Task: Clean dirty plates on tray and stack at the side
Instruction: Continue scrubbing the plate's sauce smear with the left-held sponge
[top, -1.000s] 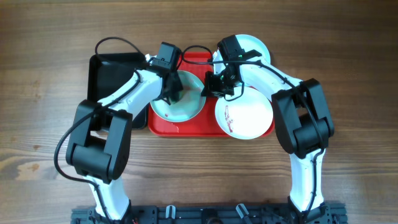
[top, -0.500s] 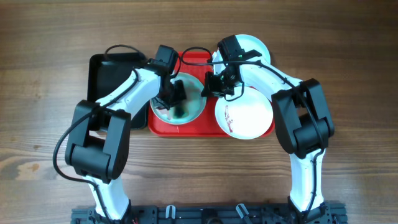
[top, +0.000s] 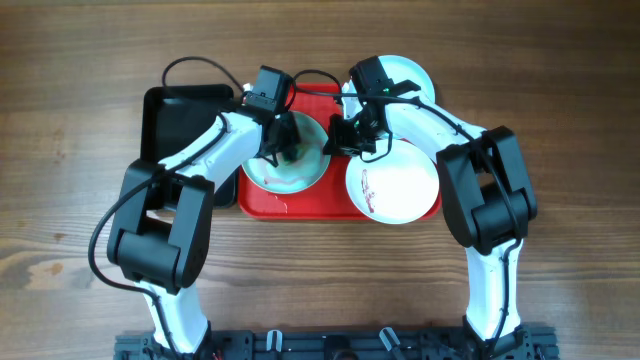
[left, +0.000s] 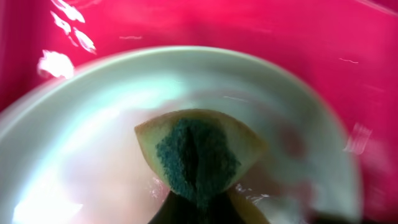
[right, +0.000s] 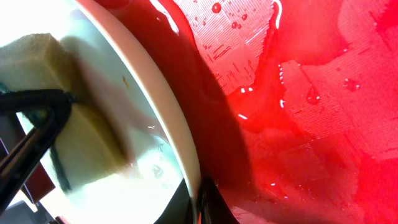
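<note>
On the wooden table (top: 80, 150), the aqua plate (top: 268, 180) lies left in the tray (top: 300, 206); our right gripper (top: 336, 143) pinches its rim steady so our left gripper (top: 283, 150), clamped on the sponge (left: 196, 155), can scrub.

the red tray (right: 298, 93) is glossy plastic, finely textured and beaded with water. the aqua plate (left: 93, 155) is smooth and shiny. the sponge (left: 196, 155) is yellow foam with a rough green face. the table (top: 80, 60) is matt, grained wood.
</note>
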